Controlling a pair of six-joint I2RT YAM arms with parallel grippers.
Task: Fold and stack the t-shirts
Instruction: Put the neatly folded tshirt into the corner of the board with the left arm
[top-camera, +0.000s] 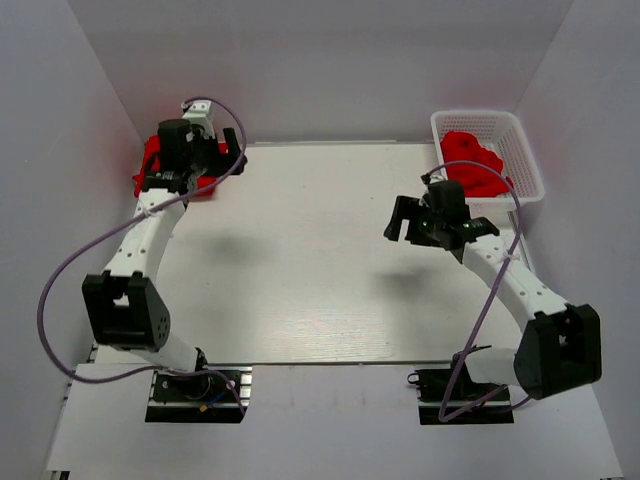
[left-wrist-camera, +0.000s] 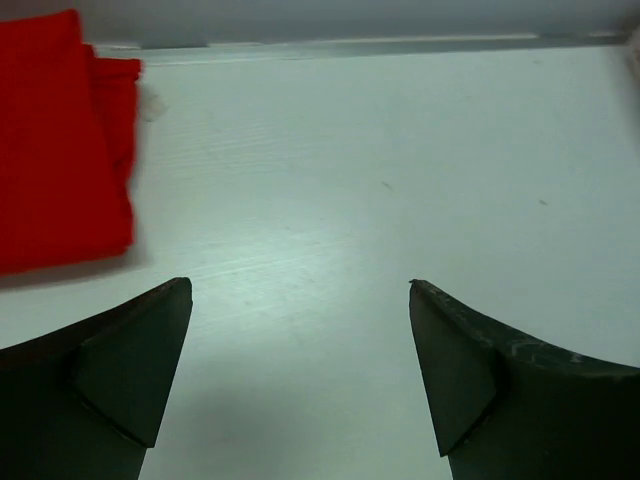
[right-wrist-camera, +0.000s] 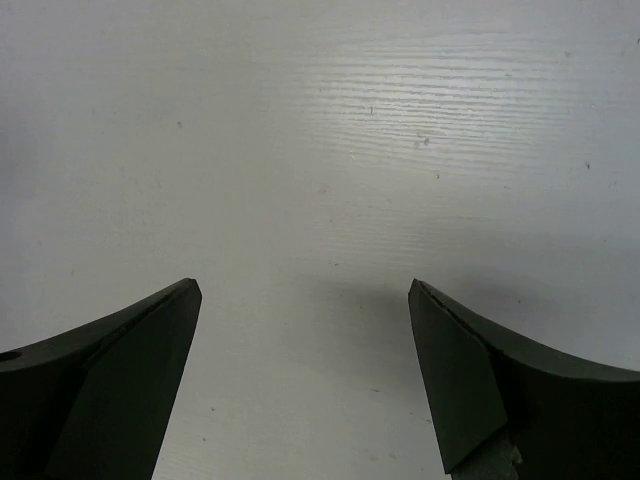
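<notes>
A folded red t-shirt stack (top-camera: 150, 168) lies at the table's far left corner, partly hidden by my left arm. In the left wrist view it (left-wrist-camera: 60, 140) is at the upper left, flat on the table. My left gripper (top-camera: 236, 150) (left-wrist-camera: 300, 290) is open and empty, just right of the stack and not touching it. A crumpled red t-shirt (top-camera: 478, 168) lies in the white lattice basket (top-camera: 525, 150) at the far right. My right gripper (top-camera: 398, 222) (right-wrist-camera: 305, 290) is open and empty above bare table, left of the basket.
The white table (top-camera: 320, 280) is bounded by grey walls at the back and both sides. The back edge (left-wrist-camera: 350, 45) shows in the left wrist view. Purple cables loop from both arms.
</notes>
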